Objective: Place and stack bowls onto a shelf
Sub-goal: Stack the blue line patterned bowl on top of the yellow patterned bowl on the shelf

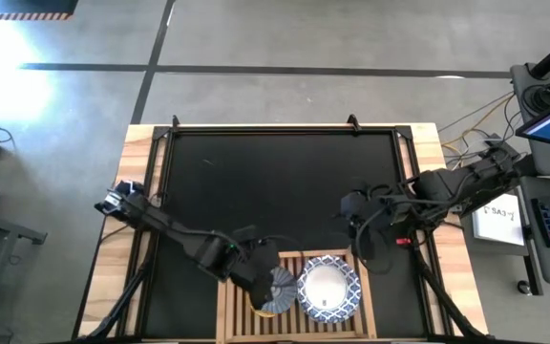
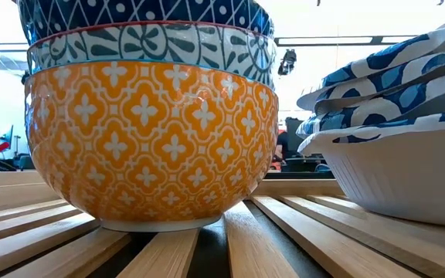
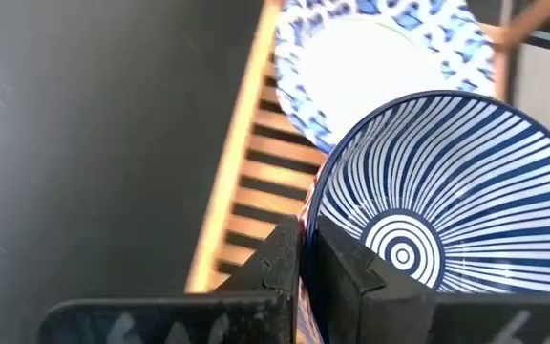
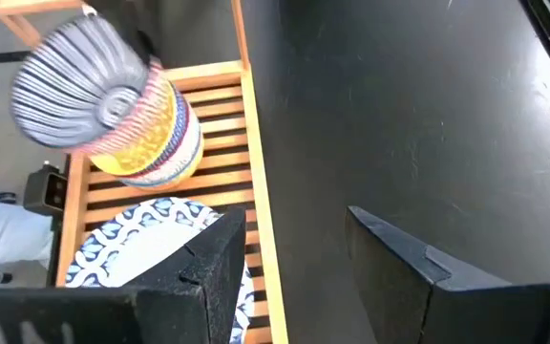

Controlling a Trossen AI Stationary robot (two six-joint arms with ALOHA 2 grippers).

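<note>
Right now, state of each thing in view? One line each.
Small bowls: stacked on the shelf, yellow one lowest in view.
Top striped bowl: tilted, rim pinched by left gripper.
White patterned bowls: stacked on the shelf beside them.
Shelf: holding both stacks.
Right gripper: open, empty, over the mat.

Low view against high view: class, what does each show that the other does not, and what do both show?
Only the low view shows the yellow bowl at the bottom of the small stack and the nested rims of the white bowls. Only the high view shows the left pincer at the striped bowl, the right pincer over the black mat. Both show the shelf.
</note>
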